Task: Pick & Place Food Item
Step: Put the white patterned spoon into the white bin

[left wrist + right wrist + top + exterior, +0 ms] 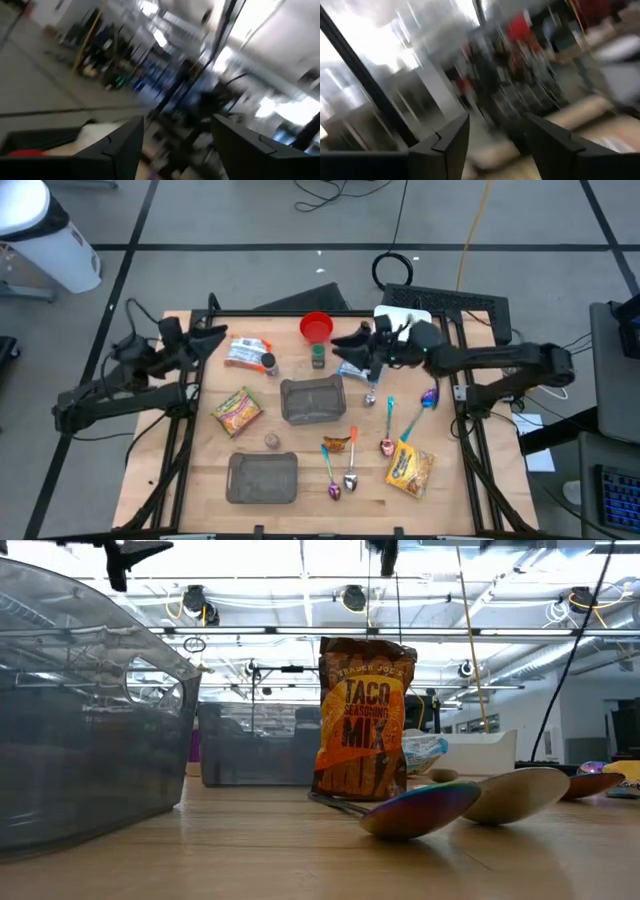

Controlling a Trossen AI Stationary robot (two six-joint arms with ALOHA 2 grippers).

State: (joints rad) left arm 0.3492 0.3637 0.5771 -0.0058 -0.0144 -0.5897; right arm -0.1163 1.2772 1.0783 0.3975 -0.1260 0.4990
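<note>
Spread apart with nothing between: left gripper, raised at the table's far left corner, the white snack packet and a small dark jar just beside and below. Likewise parted and empty: right gripper, up near the far edge, red bowl and green-capped bottle close by, clear container nearer the table's middle. Farther off: taco seasoning packet standing upright beside spoons, yellow packets lying flat.
</note>
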